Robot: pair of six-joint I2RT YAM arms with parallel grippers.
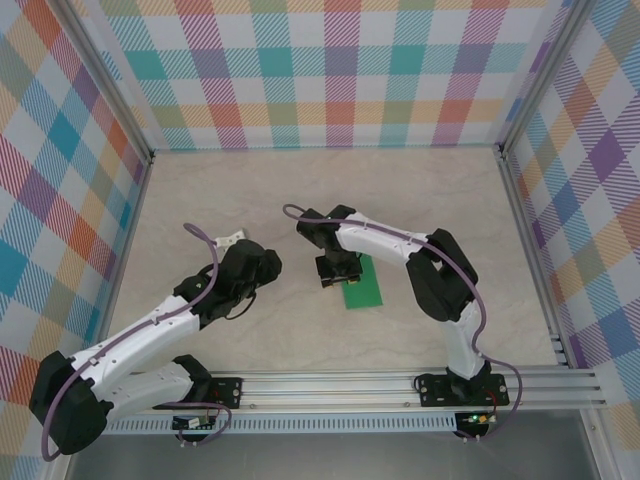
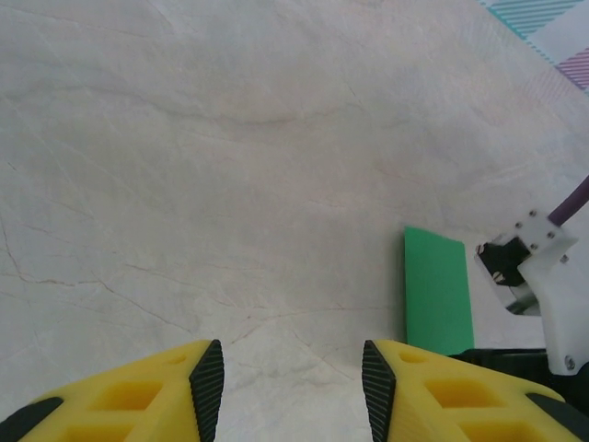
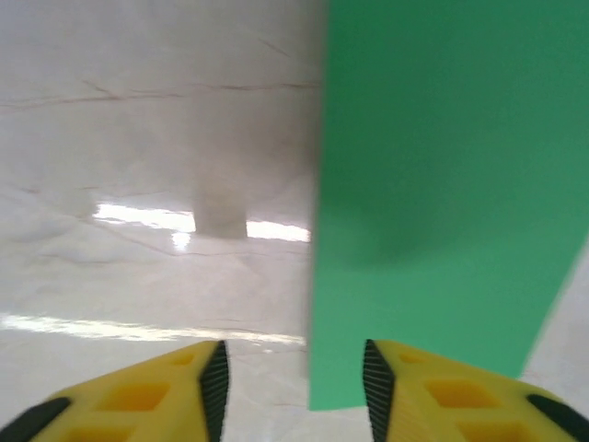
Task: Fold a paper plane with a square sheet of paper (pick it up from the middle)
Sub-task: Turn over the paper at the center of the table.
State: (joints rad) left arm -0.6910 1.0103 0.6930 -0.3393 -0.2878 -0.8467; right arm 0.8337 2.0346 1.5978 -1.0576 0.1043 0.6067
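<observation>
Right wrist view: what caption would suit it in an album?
Right gripper, jaws apart, poised at the edge of a green paper sheet on a pale marbled table.

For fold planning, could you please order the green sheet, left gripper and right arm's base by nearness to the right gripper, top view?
From the right gripper:
1. green sheet, just to its right.
2. left gripper, to its left.
3. right arm's base, at the near edge.

Green paper beside right end effector

No legible text, labels or numbers.
</observation>
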